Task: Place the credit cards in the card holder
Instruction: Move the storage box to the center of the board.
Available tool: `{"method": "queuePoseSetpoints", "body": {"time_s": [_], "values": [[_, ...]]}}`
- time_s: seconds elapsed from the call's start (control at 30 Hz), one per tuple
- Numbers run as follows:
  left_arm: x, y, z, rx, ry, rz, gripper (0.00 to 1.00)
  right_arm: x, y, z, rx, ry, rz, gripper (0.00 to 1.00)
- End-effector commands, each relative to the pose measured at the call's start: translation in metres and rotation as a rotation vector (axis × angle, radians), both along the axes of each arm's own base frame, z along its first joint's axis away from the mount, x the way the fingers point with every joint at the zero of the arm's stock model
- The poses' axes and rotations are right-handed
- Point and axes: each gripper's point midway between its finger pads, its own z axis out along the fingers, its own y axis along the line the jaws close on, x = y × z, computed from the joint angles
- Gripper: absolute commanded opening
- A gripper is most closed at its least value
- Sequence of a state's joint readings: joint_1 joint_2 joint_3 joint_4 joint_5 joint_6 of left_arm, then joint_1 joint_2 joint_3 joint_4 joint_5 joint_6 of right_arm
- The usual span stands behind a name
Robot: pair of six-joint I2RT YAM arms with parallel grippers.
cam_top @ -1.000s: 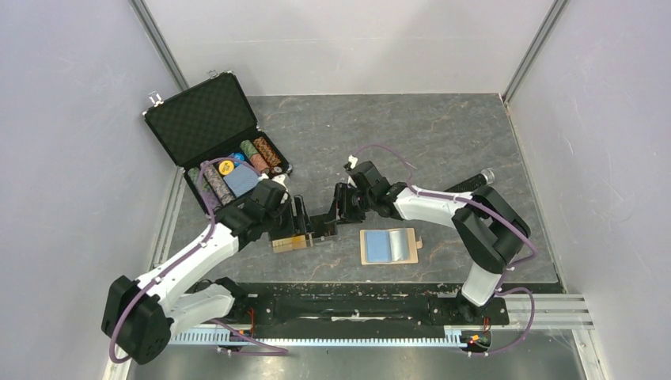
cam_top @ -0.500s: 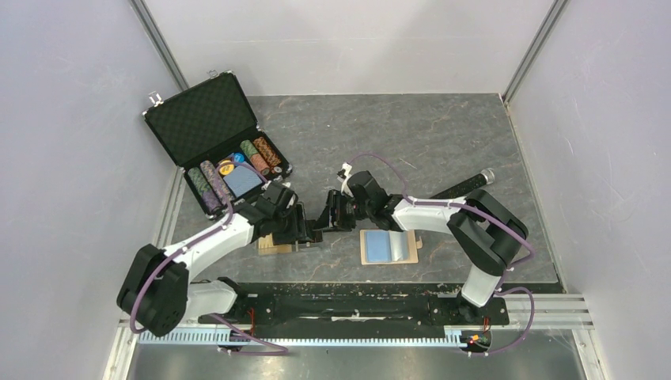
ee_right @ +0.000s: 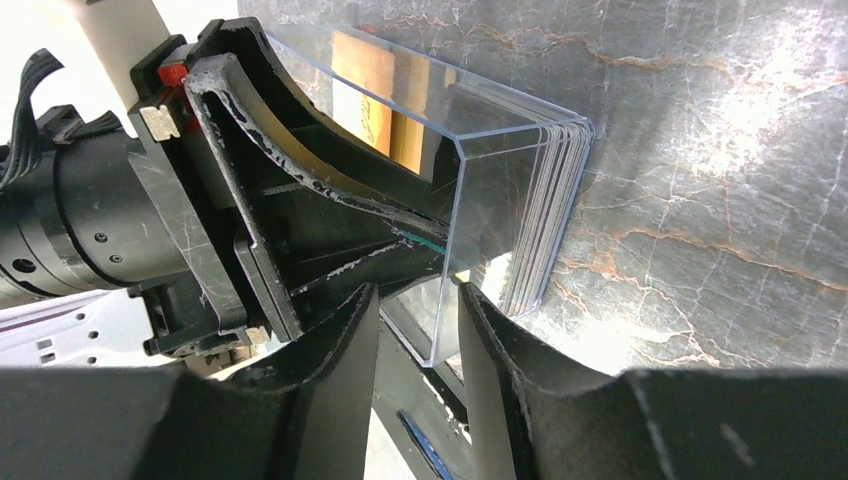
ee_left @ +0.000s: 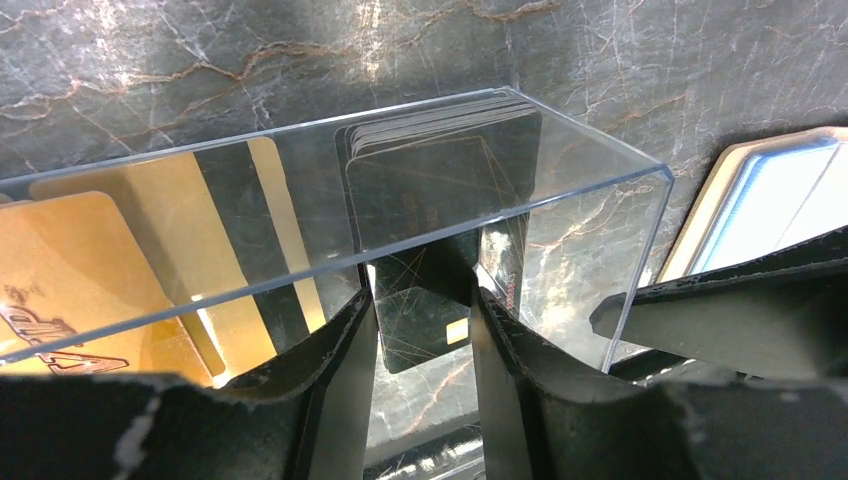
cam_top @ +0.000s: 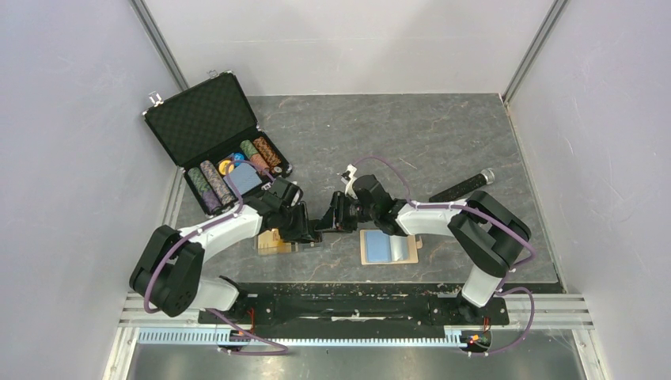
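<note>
The left arm is folding at its elbow on the near left and stretching its white forearm rightward, and the left gripper (cam_top: 307, 231) is tilting down onto the clear rectangular plastic box (cam_top: 273, 241) near the front of the dark marbled table (cam_top: 396, 142). The right arm is bending at its black elbow on the right and running its forearm leftward, so the right gripper (cam_top: 336, 218) is meeting the left one almost nose to nose at the box's end.

In the left wrist view the left gripper (ee_left: 422, 310) is standing narrow, its fingers (ee_left: 340, 370) flanking a black card with a gold chip (ee_left: 430, 335) behind the box wall (ee_left: 560, 200); whether they are pinching it I cannot tell. Orange-gold cards (ee_left: 90, 260) and a stack of dark cards (ee_left: 450, 170) are sitting inside the box.

The right gripper (ee_right: 415, 300) is straddling the box's end wall (ee_right: 500, 200), fingers narrowly apart and not clamping it.

The tan folding card holder with light blue pockets (cam_top: 388, 245) is lying open and flat, just right of both grippers.
</note>
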State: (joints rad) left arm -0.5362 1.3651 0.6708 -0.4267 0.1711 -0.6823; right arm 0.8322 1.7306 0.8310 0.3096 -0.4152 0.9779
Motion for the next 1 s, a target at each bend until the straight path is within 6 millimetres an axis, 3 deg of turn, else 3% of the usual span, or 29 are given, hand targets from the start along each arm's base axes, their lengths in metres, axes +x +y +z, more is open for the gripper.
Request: {"method": "queuePoseSetpoints", "body": {"time_s": [0.0,0.3,0.63,0.83,0.97], "values": [[0.017,-0.026,0.025,-0.113,-0.072,-0.049,0.45,-0.002,0.012,0.038,0.130,-0.050,0.030,0.37],[0.010,0.006,0.029,0.042,-0.073,-0.007,0.64,0.002,0.009,0.036,0.081,-0.074,0.032,0.37],[0.011,0.015,0.020,0.099,-0.048,0.015,0.57,0.001,0.010,0.033,0.076,-0.069,0.040,0.37],[0.016,0.007,0.011,0.082,-0.032,0.003,0.42,-0.001,0.011,0.030,0.071,-0.062,0.048,0.37],[0.016,0.008,0.008,0.101,-0.017,0.001,0.18,-0.001,0.010,0.028,0.068,-0.060,0.050,0.37]]}}
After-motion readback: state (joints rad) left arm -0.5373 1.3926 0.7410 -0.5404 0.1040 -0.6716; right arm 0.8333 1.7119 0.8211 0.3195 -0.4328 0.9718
